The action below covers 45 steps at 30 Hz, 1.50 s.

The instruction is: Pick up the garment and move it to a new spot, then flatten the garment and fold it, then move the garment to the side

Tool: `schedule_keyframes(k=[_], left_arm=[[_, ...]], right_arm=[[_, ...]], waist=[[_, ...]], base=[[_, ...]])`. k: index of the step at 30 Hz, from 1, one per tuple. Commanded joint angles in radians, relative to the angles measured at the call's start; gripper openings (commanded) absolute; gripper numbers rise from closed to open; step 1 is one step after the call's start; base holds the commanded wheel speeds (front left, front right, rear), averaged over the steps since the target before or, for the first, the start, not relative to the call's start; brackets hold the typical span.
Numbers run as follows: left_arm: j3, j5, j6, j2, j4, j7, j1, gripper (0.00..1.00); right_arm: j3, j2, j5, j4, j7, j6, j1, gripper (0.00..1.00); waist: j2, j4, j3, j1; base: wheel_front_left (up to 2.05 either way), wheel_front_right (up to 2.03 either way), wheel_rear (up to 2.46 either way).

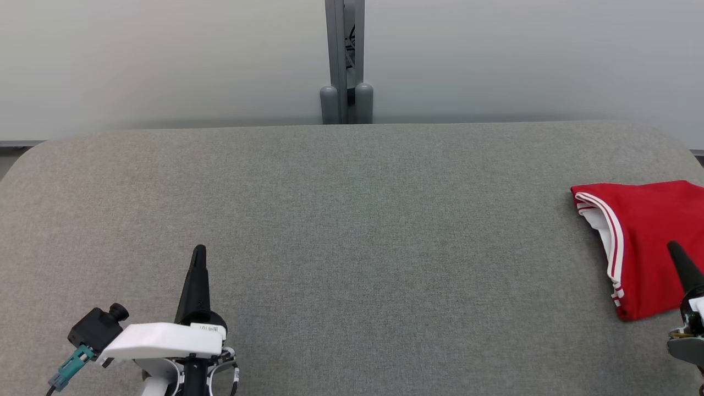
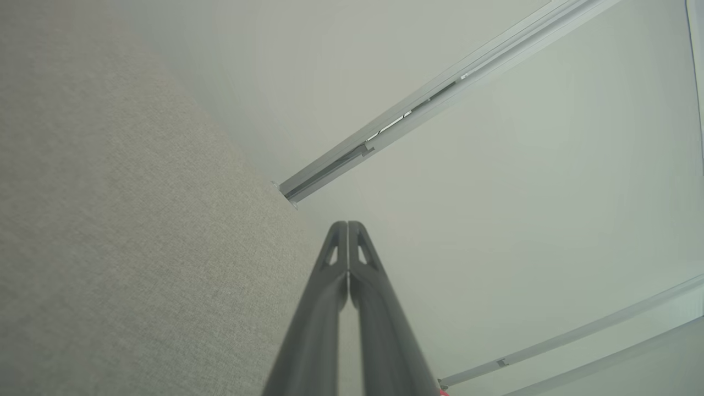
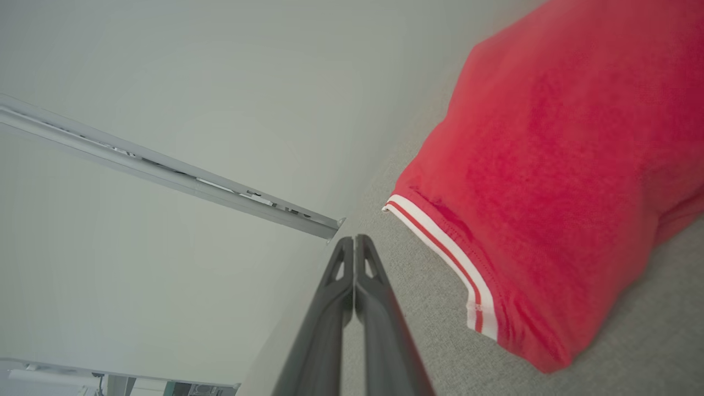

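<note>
Folded red garment (image 1: 641,236) lies at the grey table's (image 1: 352,220) right edge. The left gripper (image 1: 199,251) and right gripper (image 1: 673,248) are pinched shut, empty; the right one could snag and undo the fold

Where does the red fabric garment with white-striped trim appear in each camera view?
Head view: the red fabric garment with white-striped trim lies at the right edge, mid-height.
Left wrist view: perhaps a tiny red speck at the bottom edge; too small to tell.
Right wrist view: upper right, reaching the right edge.
Shared landmark: the grey fabric-covered table.
</note>
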Motion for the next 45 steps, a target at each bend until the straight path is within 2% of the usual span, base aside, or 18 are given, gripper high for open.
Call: schedule_keyframes(k=[1,45], left_arm=[[0.002,-0.018,-0.009,0.001,-0.005,-0.004,-0.031,0.0],[-0.01,-0.367,-0.064,-0.043,0.01,-0.011,-0.048,0.0]], right_arm=[[-0.011,-0.015,0.018,-0.005,0.01,0.0,-0.028,0.0],[-0.117,-0.059,0.392,0.116,0.2,0.0,-0.108,0.0]], waist=[[0.0,0.0,0.0,0.0],[0.0,-0.007,-0.019,0.0]], base=[[0.0,0.0,0.0],[0.0,0.0,0.0]])
